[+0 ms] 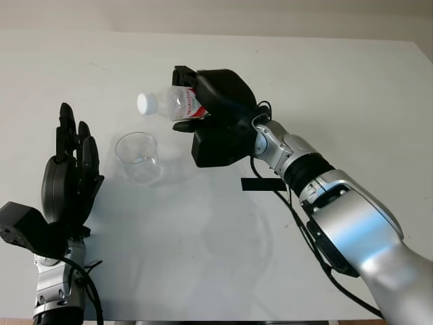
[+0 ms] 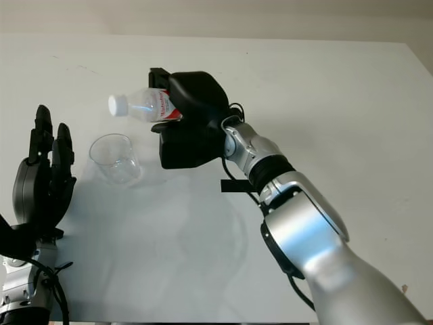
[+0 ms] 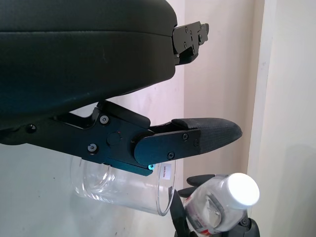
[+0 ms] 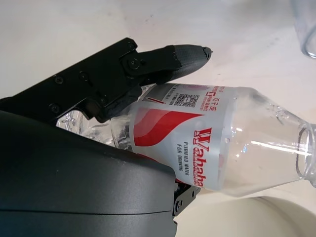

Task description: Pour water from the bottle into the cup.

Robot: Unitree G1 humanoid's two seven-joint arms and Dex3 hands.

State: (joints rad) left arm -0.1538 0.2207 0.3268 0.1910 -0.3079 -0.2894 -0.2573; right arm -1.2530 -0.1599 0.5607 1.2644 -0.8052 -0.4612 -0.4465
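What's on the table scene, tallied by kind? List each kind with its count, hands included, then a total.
Bottles: 1, the bottle, capped, held tipped on its side by the right hand above the table.
Cups: 1, the clear cup, upright on the table.
Hands: 2, the right one and the open left hand beside the cup.
Total: 4

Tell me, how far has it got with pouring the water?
Done: the right hand has lifted the bottle and tipped it sideways, neck above the cup. In hand: the tilt. Left: the white cap is still on, and no water is visible in the cup. The left hand is open beside the cup.
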